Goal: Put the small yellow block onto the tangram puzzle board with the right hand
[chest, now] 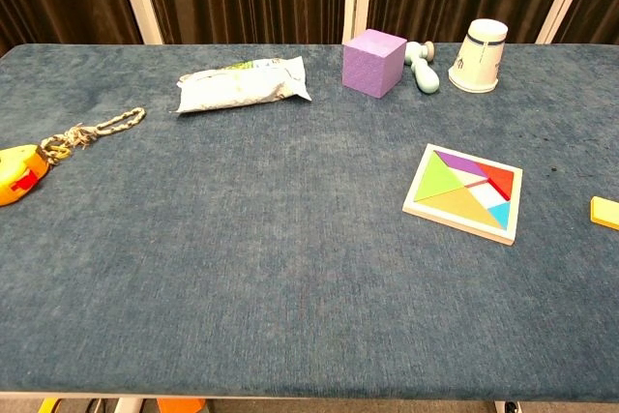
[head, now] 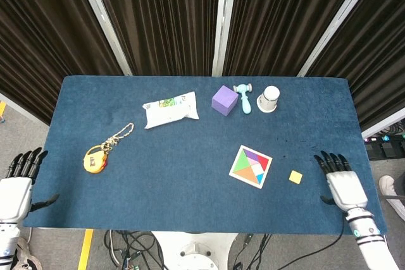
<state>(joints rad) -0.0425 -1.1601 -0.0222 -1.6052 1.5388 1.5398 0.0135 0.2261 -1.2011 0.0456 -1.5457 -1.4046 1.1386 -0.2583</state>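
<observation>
So the small yellow block (head: 295,176) sits flat on the blue table (head: 190,156), near the right end and toward the front edge, just right of the tangram puzzle board (head: 250,166) with a strip of bare cloth between them. In the chest view the block is cut by the frame's right edge.

The right hand (head: 342,181) is over the table's front right corner, palm down, fingers spread and holding nothing, a little right of the block and not touching it. Open blue cloth lies between hand and block. The left hand (head: 16,184) hangs off the table's left front corner, fingers apart, empty too.

The back row is well away from all this: a purple cube (head: 224,100), a light blue toy hammer (head: 243,97) just beside it, and an upturned paper cup (head: 269,99). A white snack packet (head: 169,109) lies left of centre, and a yellow tape measure (head: 95,159) with a braided cord sits near the left end. The middle front of the table is wide open cloth.
</observation>
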